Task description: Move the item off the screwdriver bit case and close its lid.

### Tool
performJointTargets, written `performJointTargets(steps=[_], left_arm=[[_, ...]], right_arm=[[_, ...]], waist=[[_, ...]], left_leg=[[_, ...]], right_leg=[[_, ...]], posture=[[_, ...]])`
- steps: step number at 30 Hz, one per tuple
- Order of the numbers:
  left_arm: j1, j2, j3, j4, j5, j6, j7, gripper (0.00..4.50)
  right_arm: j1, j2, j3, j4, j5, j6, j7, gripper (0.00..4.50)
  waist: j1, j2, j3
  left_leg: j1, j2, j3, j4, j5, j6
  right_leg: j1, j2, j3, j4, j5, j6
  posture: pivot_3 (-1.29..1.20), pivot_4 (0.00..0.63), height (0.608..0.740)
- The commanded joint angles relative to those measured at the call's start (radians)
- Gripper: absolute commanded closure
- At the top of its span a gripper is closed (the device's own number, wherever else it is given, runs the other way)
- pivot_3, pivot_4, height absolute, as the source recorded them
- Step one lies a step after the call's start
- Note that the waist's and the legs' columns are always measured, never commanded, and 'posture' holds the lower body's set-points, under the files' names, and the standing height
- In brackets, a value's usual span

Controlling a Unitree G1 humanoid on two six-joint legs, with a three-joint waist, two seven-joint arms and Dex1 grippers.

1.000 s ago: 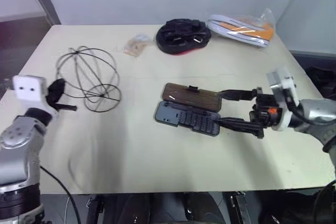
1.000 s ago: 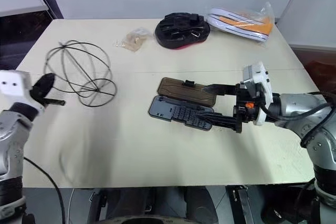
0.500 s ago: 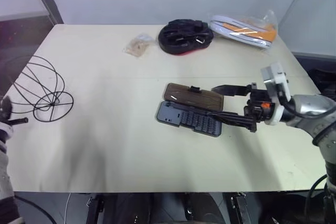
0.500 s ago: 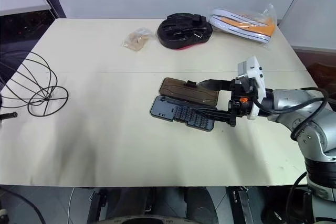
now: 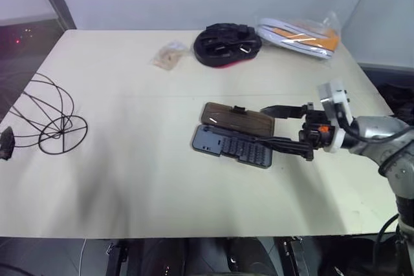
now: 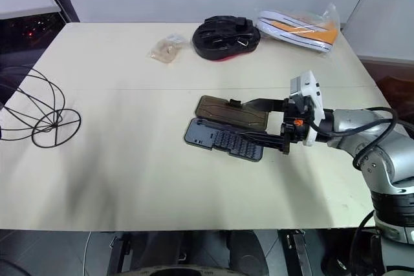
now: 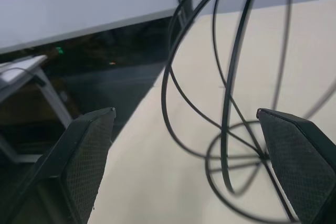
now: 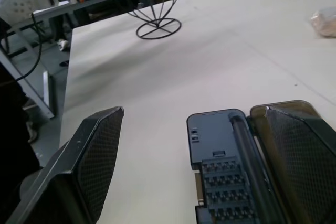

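The item, a black wire ball (image 5: 63,132), stands on the table's far left edge, well clear of the screwdriver bit case. My left gripper (image 7: 189,166) is open. Its fingers (image 7: 79,156) are spread wide just behind the ball, whose hoops rise ahead between them without touching. The dark grey case base (image 5: 229,145) lies mid-table with its rows of bits showing. The brown tinted lid (image 5: 233,117) is folded flat open on the far side. My right gripper (image 5: 260,125) is open and straddles the case's right end, one finger beyond the lid and one over the base (image 8: 215,140).
A black bundle of straps (image 5: 226,43), a clear bag with orange and white contents (image 5: 297,33) and a small packet of tan bits (image 5: 169,55) lie along the table's far side. The wire ball sits right by the left table edge, with dark floor beyond.
My left gripper carried the wire ball to the table's left edge, opened and drew back from it. The right gripper has barely moved at the case.
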Motion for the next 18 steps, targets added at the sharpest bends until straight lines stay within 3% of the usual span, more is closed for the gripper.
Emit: performJointTargets(steps=[1,7,11,16,18], left_arm=[[0.102,0.018,0.09,-0.113,-0.151,0.085,-0.131,0.01],[0.374,0.111,0.17,-0.306,-0.463,0.318,-0.428,0.01],[0.386,0.266,0.174,-0.391,-0.626,0.429,-0.529,0.01],[0.077,0.463,-0.101,-0.366,-0.674,0.435,-0.503,0.01],[-0.15,0.484,-0.318,-0.292,-0.61,0.412,-0.504,0.01]], right_arm=[[-0.04,0.0,0.001,0.021,-0.017,-0.028,0.028,0.0],[-0.057,-0.021,-0.002,0.057,-0.027,-0.028,0.081,0.0],[-0.041,-0.044,-0.021,0.069,-0.043,-0.031,0.092,0.0],[-0.019,-0.035,-0.048,0.057,-0.053,-0.019,0.037,0.0],[0.007,-0.03,-0.059,0.031,-0.059,-0.014,-0.003,0.0]], waist=[[0.0,0.0,0.0],[-0.002,0.0,0.0],[0.008,0.002,0.001],[0.003,0.003,0.002],[-0.001,0.005,0.002]], left_leg=[[0.0,0.0,0.0,0.0,0.0,0.0],[-0.001,0.0,0.0,-0.001,0.0,0.0],[-0.001,0.001,0.0,0.0,0.0,0.0],[0.0,0.0,0.001,0.001,0.0,0.0],[-0.001,0.0,0.002,0.001,0.0,0.0]], right_leg=[[0.0,0.0,0.0,0.0,-0.001,-0.001],[-0.001,-0.001,0.0,-0.001,-0.001,-0.003],[0.001,-0.002,-0.004,-0.001,-0.003,-0.004],[0.003,-0.002,-0.005,-0.001,-0.002,-0.004],[0.002,-0.001,-0.005,-0.001,-0.002,-0.004]], posture=[[0.0,0.15,0.74],[0.0,0.15,0.74],[0.0,0.15,0.74],[0.0,0.15,0.74],[0.0,0.15,0.74]])
